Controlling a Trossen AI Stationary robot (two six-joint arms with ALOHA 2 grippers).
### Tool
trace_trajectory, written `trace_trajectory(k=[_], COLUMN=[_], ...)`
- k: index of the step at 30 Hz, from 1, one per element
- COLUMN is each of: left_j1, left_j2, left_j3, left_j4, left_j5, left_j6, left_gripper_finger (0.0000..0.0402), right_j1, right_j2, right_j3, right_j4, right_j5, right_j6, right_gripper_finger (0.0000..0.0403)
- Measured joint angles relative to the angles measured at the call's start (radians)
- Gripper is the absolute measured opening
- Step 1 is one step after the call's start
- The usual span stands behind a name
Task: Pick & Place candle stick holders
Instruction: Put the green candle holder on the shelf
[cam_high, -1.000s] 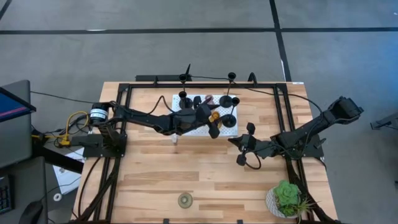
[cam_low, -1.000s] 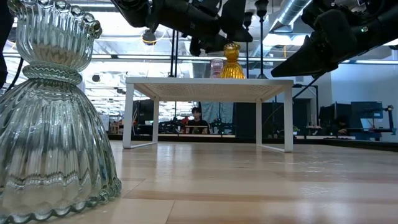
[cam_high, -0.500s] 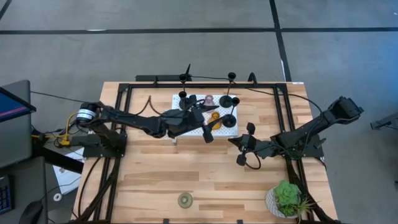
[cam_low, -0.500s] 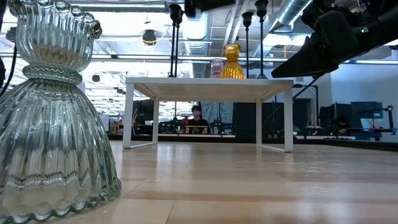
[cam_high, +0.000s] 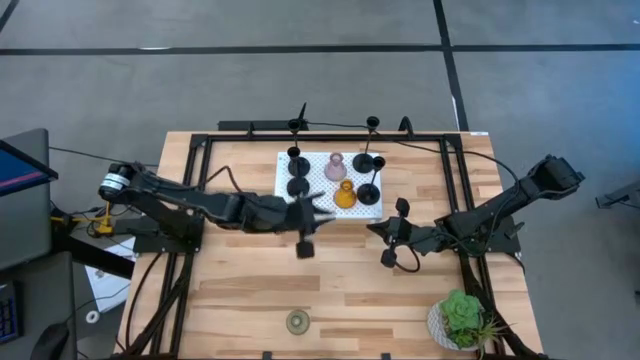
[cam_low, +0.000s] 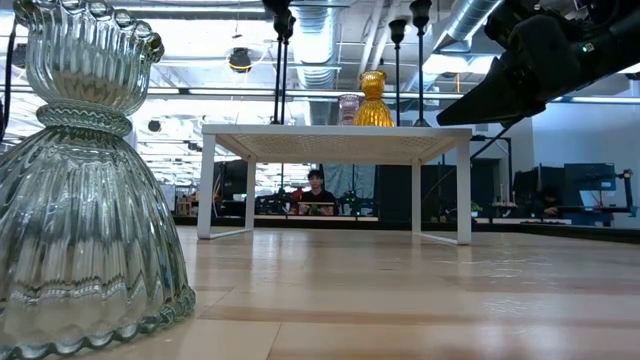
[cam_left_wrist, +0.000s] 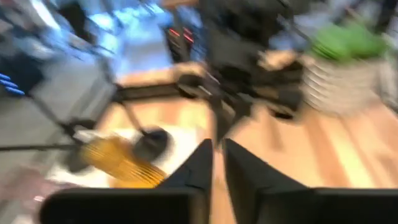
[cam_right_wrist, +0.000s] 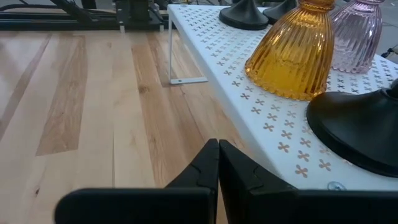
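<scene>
Looking down from the high view, we find six of the candle stick holders standing on the white perforated platform (cam_high: 318, 196) at the far middle of the wooden table (cam_high: 250, 290): four black holders (cam_high: 297, 186) with disc bases, plus the amber holder (cam_high: 344, 194) and the pink holder (cam_high: 337, 166). The amber one sits close to the platform's near edge, with a black base just beside it toward the right corner. The seventh, the pale green glass holder (cam_high: 297, 321), stands alone near the table's front edge, well apart from everything else (it fills the left of the low view (cam_low: 85, 180)).

The left gripper (cam_high: 305, 232) hovers over the platform's near edge, its arm stretched across from the left side. In its wrist view the two fingers (cam_left_wrist: 199, 167) stand narrowly apart with nothing between them.

The right gripper (cam_high: 392, 238) waits over the table just in front of the platform's near right corner. Its fingers (cam_right_wrist: 208, 163) are pressed together and hold nothing.

Between the platform's near edge and the green holder we see a broad stretch of open wood. The potted plant (cam_high: 462, 318) occupies the front right corner, and black frame rails (cam_high: 190, 230) run along both sides of the table.
</scene>
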Motion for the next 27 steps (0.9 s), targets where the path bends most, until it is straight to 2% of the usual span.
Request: trace_trajectory(k=[3, 6, 11, 19, 22, 24, 27], left_j1=[-0.031, -0.070, -0.154, -0.261, -0.291, -0.306, -0.312], left_j2=[0.000, -0.002, -0.017, -0.103, -0.152, -0.180, -0.202], left_j3=[-0.047, -0.129, -0.279, -0.503, -0.579, -0.636, -0.730], left_j4=[-0.026, -0.017, 0.093, 0.227, 0.270, 0.299, 0.429], left_j5=[0.073, 0.105, 0.115, 0.139, 0.223, 0.322, 0.453], left_j6=[-0.014, -0.004, 0.060, -0.015, -0.037, -0.027, 0.038], left_gripper_finger=[0.0008, 0.0007, 0.0004, 0.0004, 0.0005, 0.0007, 0.0006], right_j1=[0.000, 0.000, 0.000, -0.001, -0.002, -0.002, -0.002], right_j2=[0.000, 0.000, 0.000, 0.000, 0.000, 0.000, 0.000], right_j3=[0.000, 0.000, 0.000, 0.000, 0.000, 0.000, 0.000], right_j4=[0.000, 0.000, 0.003, 0.015, 0.019, 0.025, 0.027], right_j5=[0.000, 0.000, 0.000, 0.000, 0.000, 0.000, 0.001], right_j6=[0.000, 0.000, 0.000, 0.008, 0.008, 0.008, 0.008], right_gripper_finger=[0.0000, 0.0000, 0.0000, 0.0000, 0.0000, 0.0000, 0.0000])
